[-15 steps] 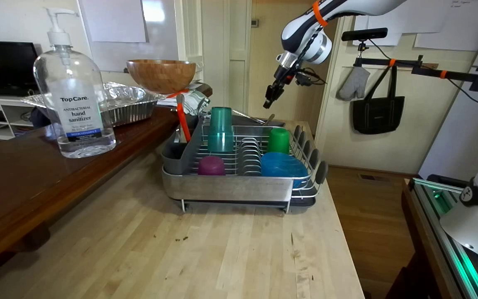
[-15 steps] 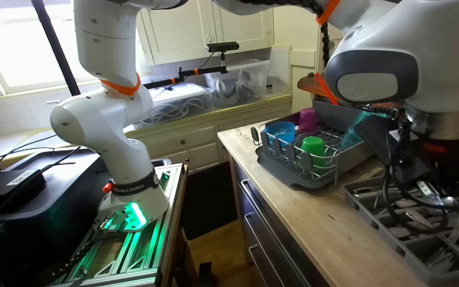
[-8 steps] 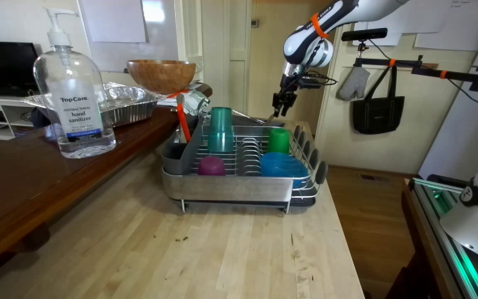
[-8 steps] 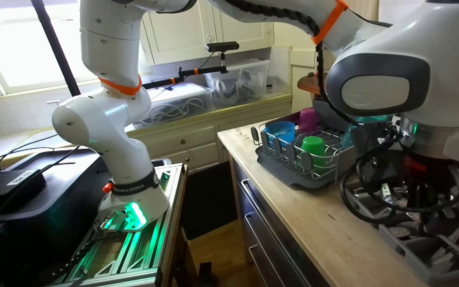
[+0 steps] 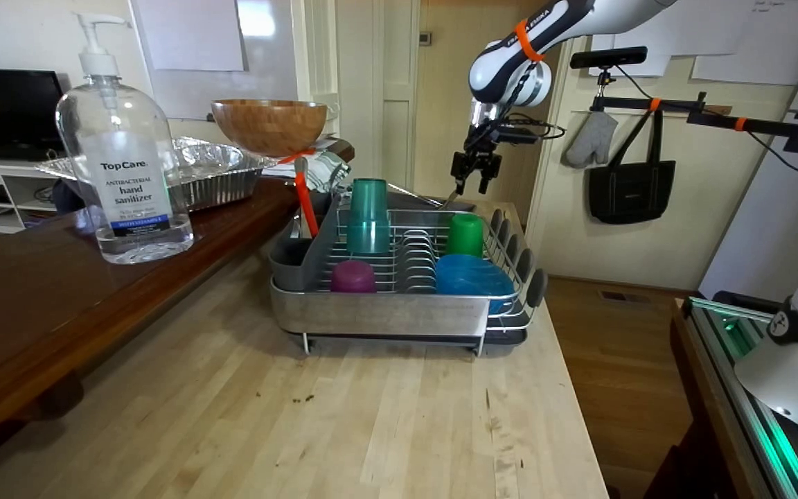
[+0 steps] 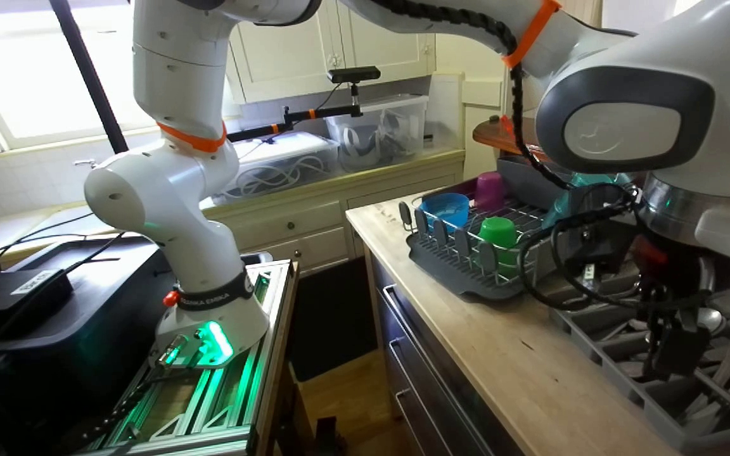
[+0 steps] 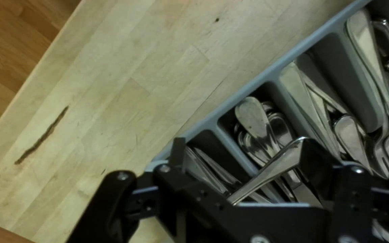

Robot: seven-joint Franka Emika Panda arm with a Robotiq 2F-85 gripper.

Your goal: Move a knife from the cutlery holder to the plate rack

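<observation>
Silver-coloured, your possible knife (image 7: 269,171) is slanting across the grey cutlery tray (image 7: 272,74) beneath your parted, empty claw (image 5: 472,187), one end lying just beside a finger (image 7: 316,158), contact unclear.

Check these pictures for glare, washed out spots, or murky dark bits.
In an exterior view, the window is blown out; in an exterior view, glare whitens one patch of the pale board; in the wrist view, the cutlery glints and parts of the gripper sink into black.
</observation>
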